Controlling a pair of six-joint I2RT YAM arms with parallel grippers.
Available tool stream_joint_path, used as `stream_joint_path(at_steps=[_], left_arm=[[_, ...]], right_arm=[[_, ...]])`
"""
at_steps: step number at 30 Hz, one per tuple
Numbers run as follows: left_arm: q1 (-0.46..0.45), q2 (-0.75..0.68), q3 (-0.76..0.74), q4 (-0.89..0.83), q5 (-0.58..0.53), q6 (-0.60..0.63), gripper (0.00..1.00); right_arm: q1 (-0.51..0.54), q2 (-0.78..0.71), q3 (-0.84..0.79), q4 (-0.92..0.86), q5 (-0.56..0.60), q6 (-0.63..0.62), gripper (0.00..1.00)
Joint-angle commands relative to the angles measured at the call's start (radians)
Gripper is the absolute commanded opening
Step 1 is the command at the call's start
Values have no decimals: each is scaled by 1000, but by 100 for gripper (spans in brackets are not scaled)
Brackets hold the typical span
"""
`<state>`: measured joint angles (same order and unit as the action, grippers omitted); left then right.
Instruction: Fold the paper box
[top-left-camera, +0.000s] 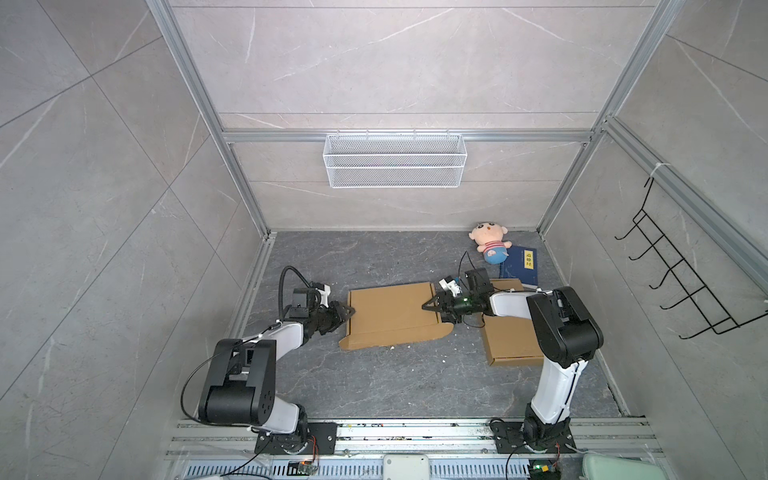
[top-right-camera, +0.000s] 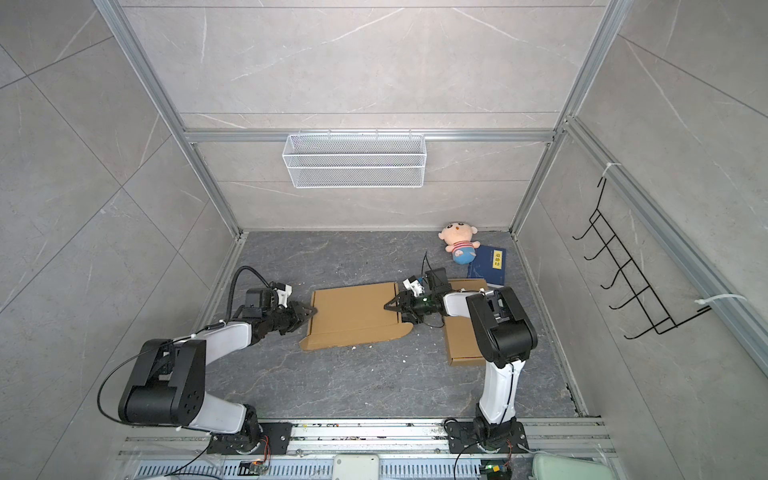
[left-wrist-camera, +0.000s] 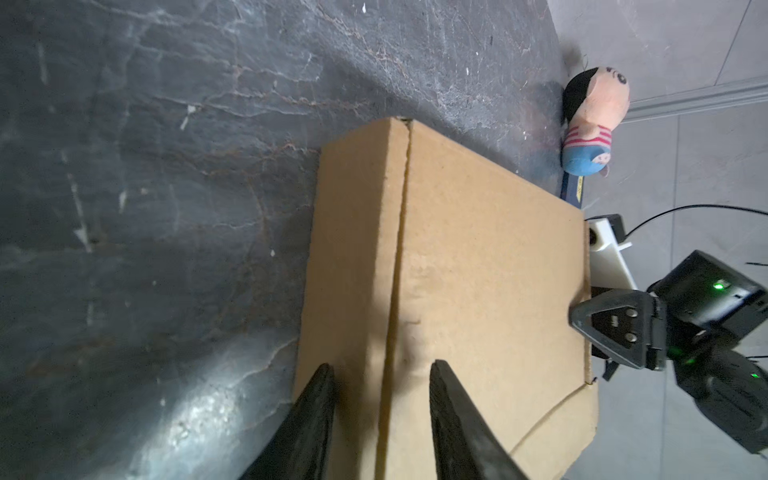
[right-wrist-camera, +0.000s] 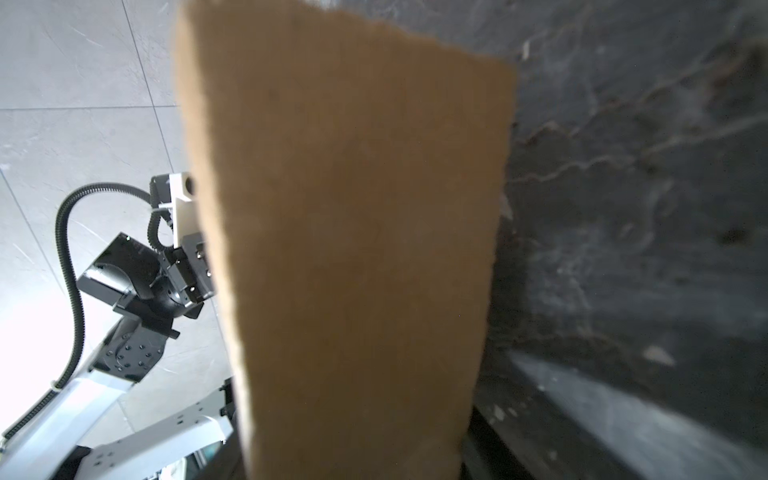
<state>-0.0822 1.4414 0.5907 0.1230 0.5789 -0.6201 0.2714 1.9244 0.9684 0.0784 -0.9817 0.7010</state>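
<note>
The paper box (top-left-camera: 390, 311) (top-right-camera: 353, 311) is brown cardboard lying nearly flat in the middle of the dark floor, with a curved flap along its near edge. My left gripper (top-left-camera: 350, 311) (top-right-camera: 312, 310) is at the box's left edge. In the left wrist view its fingers (left-wrist-camera: 328, 374) stand apart astride a raised fold of the box (left-wrist-camera: 478, 249), and the gripper (left-wrist-camera: 381, 368) is open. My right gripper (top-left-camera: 427, 306) (top-right-camera: 388, 306) (left-wrist-camera: 577, 316) is at the box's right edge. In the right wrist view a cardboard flap (right-wrist-camera: 353, 228) fills the picture and hides its jaws.
A second flat cardboard box (top-left-camera: 513, 336) lies under the right arm. A plush doll (top-left-camera: 490, 243) and a blue book (top-left-camera: 519, 264) sit at the back right. A white wire basket (top-left-camera: 395, 160) hangs on the back wall and a black hook rack (top-left-camera: 681, 282) on the right wall.
</note>
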Motion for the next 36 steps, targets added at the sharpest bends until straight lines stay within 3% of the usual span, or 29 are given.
stream_joint_path(at_steps=[1,5,12,16,22,28,36], left_arm=[[0,-139,53,-64,5,1,46],[-71,-292,118,-212,-119,164,50],[-381,-429,229,-464,-501,581,57],[-534,-478,205,-482,-602,817,61],[-755,-492,173,-508,-733,1126,66],[-802,-443,150,-519,-782,1313,72],[-801,-418,64,-347,-866,1452,74]], right_arm=[[6,-22,-9,3,3,77,53],[7,-53,-8,-8,8,151,51],[8,-106,-29,11,-15,298,49],[8,-125,-64,101,-48,439,49],[11,-163,-79,128,-63,523,48],[25,-171,-106,190,-79,609,46],[43,-186,-121,210,-106,653,45]])
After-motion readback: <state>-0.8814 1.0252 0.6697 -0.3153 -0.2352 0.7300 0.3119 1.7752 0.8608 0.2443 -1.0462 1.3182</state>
